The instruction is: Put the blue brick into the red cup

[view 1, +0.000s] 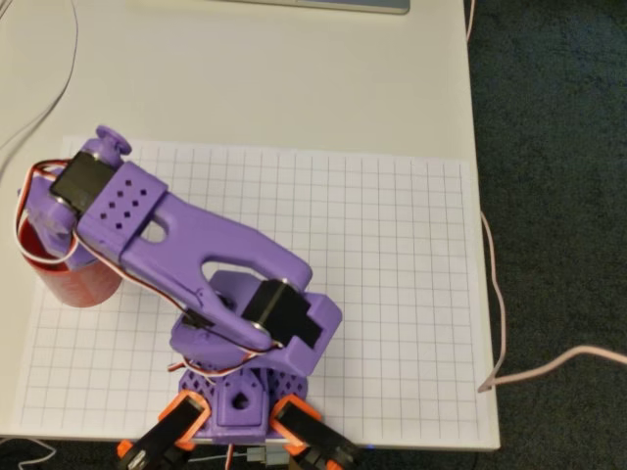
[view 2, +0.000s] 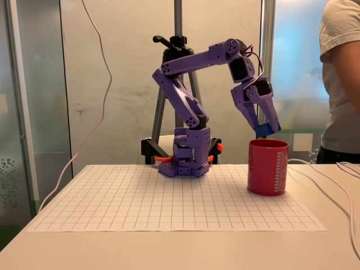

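Brick (view 2: 266,129), small and bright blue, sits pinched at the tips of the purple hand (view 2: 265,127), held in the air just above the rim of the cup (view 2: 268,167) and not touching it in the fixed view. The hand points downward and is narrowed onto the brick, with its fingers (view 2: 247,112) slanting toward the cup's mouth. The cup is red, stands upright on the grid sheet (view 2: 140,197), and shows a faint column of pale markings on its wall. In the overhead view the cup (view 1: 78,284) stands near the sheet's left edge, and most of its opening is covered by the arm's wrist, so the brick is hidden there. The arm (view 1: 211,259) reaches from its base (view 1: 240,392) at the sheet's lower edge up and to the left over the cup. The grid sheet lies on a pale desk (view 1: 294,78). A person (view 2: 340,84) in a light shirt stands at the right edge of the fixed view, behind the desk. A thin cable (view 2: 320,185) trails across the desk to the right of the cup.
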Tool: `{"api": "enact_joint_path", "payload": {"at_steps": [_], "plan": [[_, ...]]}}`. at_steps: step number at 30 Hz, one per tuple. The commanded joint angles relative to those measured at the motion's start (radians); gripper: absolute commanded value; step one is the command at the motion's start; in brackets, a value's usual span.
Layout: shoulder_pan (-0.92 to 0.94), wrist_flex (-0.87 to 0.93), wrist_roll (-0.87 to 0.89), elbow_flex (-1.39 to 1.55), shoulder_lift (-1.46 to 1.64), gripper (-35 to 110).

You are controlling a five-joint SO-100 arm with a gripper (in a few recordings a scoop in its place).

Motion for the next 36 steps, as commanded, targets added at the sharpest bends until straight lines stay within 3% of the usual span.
{"api": "enact_joint_path", "payload": {"at_steps": [1, 2, 4, 16, 17, 18, 19, 27, 30, 36], "plan": [[-0.008, -0.009, -0.028, -0.015, 0.052, 26], [-0.008, -0.014, -0.029, -0.014, 0.063, 43], [-0.003, -0.026, -0.031, -0.012, 0.087, 51], [-0.002, -0.034, -0.055, 0.008, 0.100, 52], [0.000, -0.035, -0.058, 0.011, 0.101, 49], [0.002, -0.037, -0.067, 0.014, 0.101, 37], [0.008, -0.046, -0.074, 0.009, 0.101, 1], [0.063, -0.058, -0.074, 0.052, 0.127, 0], [0.213, -0.146, -0.087, 0.078, 0.150, 0], [0.747, -0.407, -0.230, 0.164, 0.209, 0]]}}
